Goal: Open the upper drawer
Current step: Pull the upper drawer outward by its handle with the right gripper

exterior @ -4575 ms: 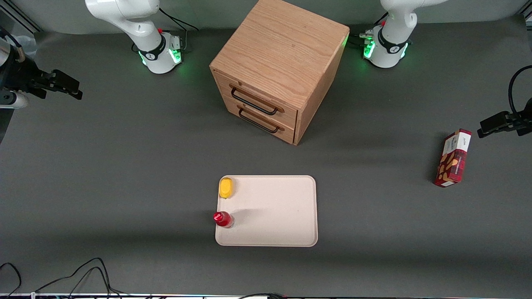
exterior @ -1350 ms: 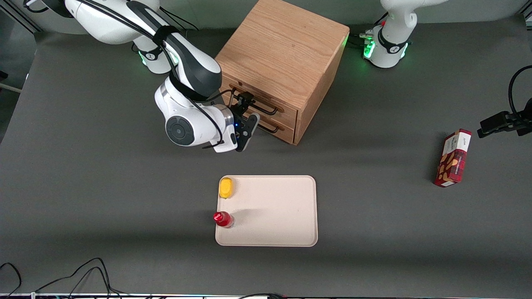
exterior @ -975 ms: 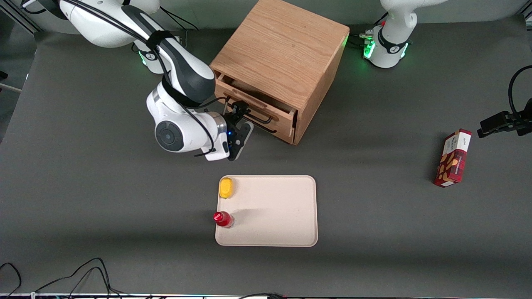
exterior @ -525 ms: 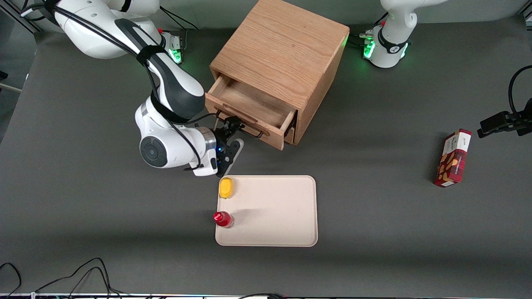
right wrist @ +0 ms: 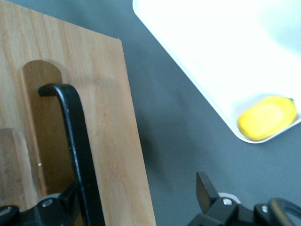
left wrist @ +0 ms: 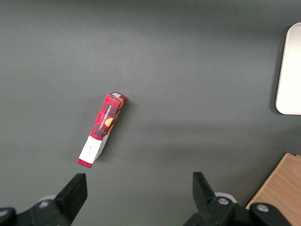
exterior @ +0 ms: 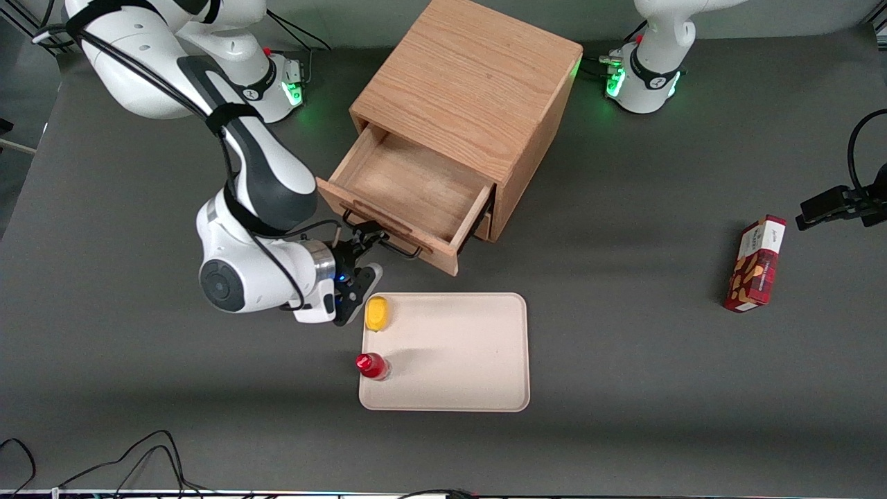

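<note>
Oak-faced and boxy, the upper drawer [exterior: 409,190] stands pulled well out of the wooden cabinet [exterior: 471,97] toward the front camera, its bare wooden floor showing and nothing visible inside. It looks rigid and fairly light for its bulk, likely to slide straight along its runners, and the only sensible hold is the black wire handle [exterior: 384,242] on its front panel: a thin, stiff, smooth bar that a two-finger grip can hook or pinch near its middle so the pull stays square. The gripper [exterior: 366,242] sits right at that handle, and in the right wrist view the bar [right wrist: 80,150] runs between the two fingers, one finger [right wrist: 207,188] well clear of it on the tray side, so the jaws read as spread around the bar, not clamped on it. The right arm reaches low from its base, forearm angled down, wrist turned sideways, hand level with the drawer front. Just nearer the camera lies a pale tray [exterior: 485,388] with a yellow object [exterior: 377,313] in its corner and a red-capped bottle [exterior: 371,365]. By my judgement the opening is only about half done.
</note>
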Tool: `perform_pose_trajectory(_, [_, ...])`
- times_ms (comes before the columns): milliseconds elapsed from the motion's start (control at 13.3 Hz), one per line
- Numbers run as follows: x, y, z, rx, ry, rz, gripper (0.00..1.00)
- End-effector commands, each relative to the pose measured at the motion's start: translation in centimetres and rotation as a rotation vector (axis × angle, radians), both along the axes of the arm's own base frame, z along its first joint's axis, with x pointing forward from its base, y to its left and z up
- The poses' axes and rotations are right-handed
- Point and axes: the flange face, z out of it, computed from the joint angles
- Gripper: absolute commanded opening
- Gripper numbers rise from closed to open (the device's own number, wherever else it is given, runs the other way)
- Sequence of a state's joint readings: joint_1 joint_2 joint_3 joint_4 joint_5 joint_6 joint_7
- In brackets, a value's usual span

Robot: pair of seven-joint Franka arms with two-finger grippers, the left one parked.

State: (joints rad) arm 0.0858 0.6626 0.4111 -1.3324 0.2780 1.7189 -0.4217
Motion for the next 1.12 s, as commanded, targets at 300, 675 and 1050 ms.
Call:
perform_pose_trajectory(300, [4.1,-2.8,0.6,-0.017,-0.042,-0.051,1.0])
perform_pose_trajectory(675, [6.1,-5.6,2.1,-0.014,-0.093,-0.055,1.0])
perform_pose_trajectory(1050, [7.0,-6.6,4.9,-0.003,-0.132,-0.053,1.0])
